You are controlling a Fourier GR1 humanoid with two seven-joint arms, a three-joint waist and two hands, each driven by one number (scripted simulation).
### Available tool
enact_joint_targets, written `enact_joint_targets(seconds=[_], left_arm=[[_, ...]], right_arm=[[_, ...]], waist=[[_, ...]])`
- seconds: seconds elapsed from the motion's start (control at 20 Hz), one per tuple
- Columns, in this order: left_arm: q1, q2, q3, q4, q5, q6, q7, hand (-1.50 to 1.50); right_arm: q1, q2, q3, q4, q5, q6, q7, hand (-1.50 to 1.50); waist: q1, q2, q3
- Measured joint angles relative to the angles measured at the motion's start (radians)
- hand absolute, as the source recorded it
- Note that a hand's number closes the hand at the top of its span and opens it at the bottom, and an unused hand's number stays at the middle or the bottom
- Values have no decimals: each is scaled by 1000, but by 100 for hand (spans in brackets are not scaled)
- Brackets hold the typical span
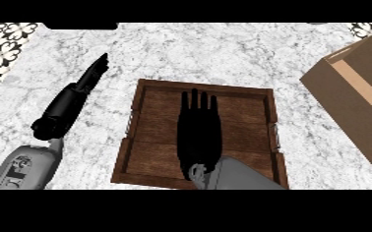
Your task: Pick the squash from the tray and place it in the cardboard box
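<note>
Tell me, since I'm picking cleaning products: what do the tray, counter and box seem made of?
Tray: dark brown wood, judging by plank lines and grain; matte finish.
Counter: looks like marble or similar stone, white with grey veining.
Box: plain tan cardboard, dull surface, with a lighter flap edge.

White-grey marble counter (pixel 218 49), patterned tiles (pixel 15 44)

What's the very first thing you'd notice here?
The black right robot hand, stretched flat with straight fingers over the middle of the wooden tray. Next, the left robot hand on the marble counter beside the tray, and the cardboard box at the right edge. No squash shows.
</note>
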Motion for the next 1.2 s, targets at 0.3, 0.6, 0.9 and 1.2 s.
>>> enact_joint_targets(seconds=[0.3,0.6,0.9,1.2], left_arm=[[9,-10,2,-20,-10,2,14,0],[-1,-8,18,-21,-13,-13,24,0],[8,-19,23,-19,-23,-14,18,0],[3,-17,46,0,-23,-30,6,0]], right_arm=[[5,1,18,20,-17,-19,6,-150],[-25,3,1,89,-48,-46,-16,-150],[-4,3,18,135,-28,-77,-10,-150],[28,5,20,173,-10,-109,-28,-150]], waist=[[0,0,1],[0,2,1],[-3,1,1],[-5,2,1]])
